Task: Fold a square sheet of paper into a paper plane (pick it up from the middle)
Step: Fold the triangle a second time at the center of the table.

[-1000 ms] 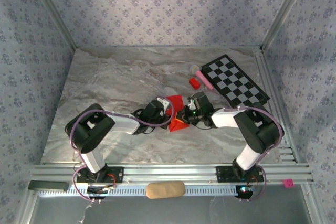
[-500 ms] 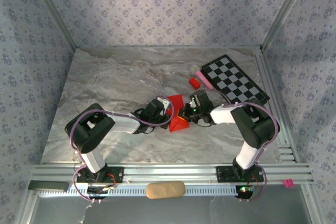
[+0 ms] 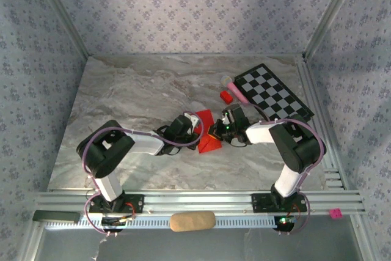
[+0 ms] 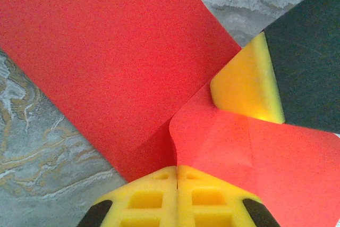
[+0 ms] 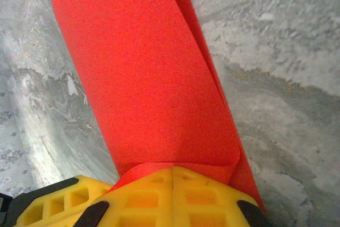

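The square sheet of paper (image 3: 205,130) is bright red and folded smaller, lying on the marble table between both arms. In the left wrist view the paper (image 4: 106,51) has a raised flap curling up to my left gripper (image 4: 178,169), which is shut on its edge. The other arm's yellow finger (image 4: 245,86) presses on the flap from the right. In the right wrist view the paper (image 5: 143,78) is doubled over in a long band, and my right gripper (image 5: 172,173) is shut on the folded end. From above, the left gripper (image 3: 195,128) and right gripper (image 3: 215,131) almost meet.
A small red block (image 3: 226,96) and a pink stick (image 3: 236,91) lie behind the paper, beside a black-and-white checkerboard (image 3: 273,93) at the back right. Patterned walls enclose the marble table (image 3: 134,90). A tan pad (image 3: 192,220) rests on the front rail.
The right gripper has shifted slightly right and back with the paper's near flap, which now looks smaller and more folded over. The left arm has barely moved.
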`<state>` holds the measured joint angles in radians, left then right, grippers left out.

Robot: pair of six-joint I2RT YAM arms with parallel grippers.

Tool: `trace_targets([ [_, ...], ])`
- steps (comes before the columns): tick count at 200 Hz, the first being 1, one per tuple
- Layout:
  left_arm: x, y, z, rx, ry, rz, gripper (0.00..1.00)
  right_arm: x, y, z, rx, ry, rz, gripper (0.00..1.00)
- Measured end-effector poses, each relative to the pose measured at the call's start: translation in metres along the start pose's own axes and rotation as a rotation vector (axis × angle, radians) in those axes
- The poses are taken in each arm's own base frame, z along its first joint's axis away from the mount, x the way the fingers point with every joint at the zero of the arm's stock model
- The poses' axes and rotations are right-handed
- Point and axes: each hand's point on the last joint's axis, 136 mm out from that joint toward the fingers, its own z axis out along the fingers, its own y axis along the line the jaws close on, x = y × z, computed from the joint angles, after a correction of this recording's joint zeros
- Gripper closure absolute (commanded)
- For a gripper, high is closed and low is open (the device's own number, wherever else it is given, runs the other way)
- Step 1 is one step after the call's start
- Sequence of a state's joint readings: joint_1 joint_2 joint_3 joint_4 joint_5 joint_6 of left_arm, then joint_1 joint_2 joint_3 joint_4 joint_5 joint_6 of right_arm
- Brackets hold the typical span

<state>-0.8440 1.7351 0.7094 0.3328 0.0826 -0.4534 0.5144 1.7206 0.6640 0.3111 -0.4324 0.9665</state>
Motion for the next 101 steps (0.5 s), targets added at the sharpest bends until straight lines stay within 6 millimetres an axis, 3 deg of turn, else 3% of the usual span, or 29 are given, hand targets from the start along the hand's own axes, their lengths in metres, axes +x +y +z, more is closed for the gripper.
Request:
trace_targets([
  [101,0.0,-0.001,0.0,0.001,0.006,0.0,1.0,-0.017,-0.005,-0.01,0.015,-0.07,0.01,0.97],
])
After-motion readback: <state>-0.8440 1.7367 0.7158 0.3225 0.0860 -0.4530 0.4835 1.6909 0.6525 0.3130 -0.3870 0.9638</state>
